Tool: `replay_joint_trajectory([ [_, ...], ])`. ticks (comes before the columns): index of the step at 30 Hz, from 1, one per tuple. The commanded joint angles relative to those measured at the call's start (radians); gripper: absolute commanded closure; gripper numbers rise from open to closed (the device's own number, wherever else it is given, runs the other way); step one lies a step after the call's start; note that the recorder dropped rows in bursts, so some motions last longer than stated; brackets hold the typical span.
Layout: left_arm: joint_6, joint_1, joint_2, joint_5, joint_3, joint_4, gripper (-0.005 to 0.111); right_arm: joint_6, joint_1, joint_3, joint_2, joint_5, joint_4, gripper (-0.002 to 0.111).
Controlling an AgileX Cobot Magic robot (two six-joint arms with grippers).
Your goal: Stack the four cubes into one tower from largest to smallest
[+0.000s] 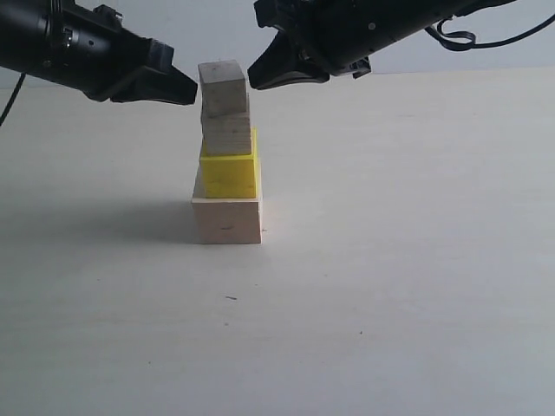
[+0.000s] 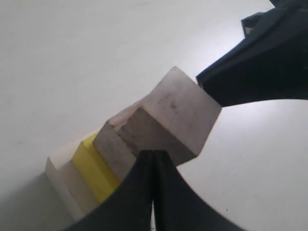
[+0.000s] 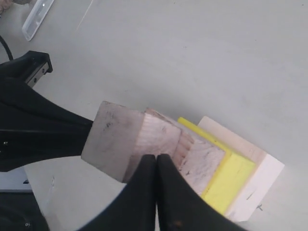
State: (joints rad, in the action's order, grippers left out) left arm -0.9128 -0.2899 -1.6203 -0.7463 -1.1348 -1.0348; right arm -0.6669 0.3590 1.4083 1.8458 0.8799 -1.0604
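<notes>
The tower (image 1: 227, 156) stands mid-table: the large pale wood cube (image 1: 225, 221) at the bottom, then the yellow cube (image 1: 230, 175), the medium grained cube (image 1: 227, 134) and the small wood cube (image 1: 223, 87) on top, sitting slightly askew. My left gripper (image 1: 192, 89) is shut, its tip right at the small cube's left side. My right gripper (image 1: 251, 78) is shut too, its tip at the cube's right side. Whether either tip touches the cube I cannot tell. In the left wrist view the shut left gripper (image 2: 154, 154) points at the small cube (image 2: 180, 113). In the right wrist view the shut right gripper (image 3: 157, 158) does the same (image 3: 113, 142).
The pale table (image 1: 390, 286) spreads all round the tower. A clear flat object (image 3: 38, 17) lies far off in the right wrist view. A black cable (image 1: 468, 39) hangs behind the right arm.
</notes>
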Motion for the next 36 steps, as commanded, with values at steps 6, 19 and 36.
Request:
replay_joint_trajectory([
  [6, 0.017, 0.003, 0.003, 0.038, -0.008, 0.009, 0.107, 0.051, 0.002, 0.004, -0.027, 0.016, 0.047, 0.108],
  [19, 0.015, 0.003, 0.003, 0.063, -0.008, 0.007, 0.107, 0.068, 0.002, 0.004, -0.027, 0.016, 0.049, 0.108],
  [36, 0.01, 0.003, 0.003, 0.079, -0.008, 0.0, 0.107, 0.076, 0.037, 0.004, -0.025, -0.002, 0.094, 0.108],
])
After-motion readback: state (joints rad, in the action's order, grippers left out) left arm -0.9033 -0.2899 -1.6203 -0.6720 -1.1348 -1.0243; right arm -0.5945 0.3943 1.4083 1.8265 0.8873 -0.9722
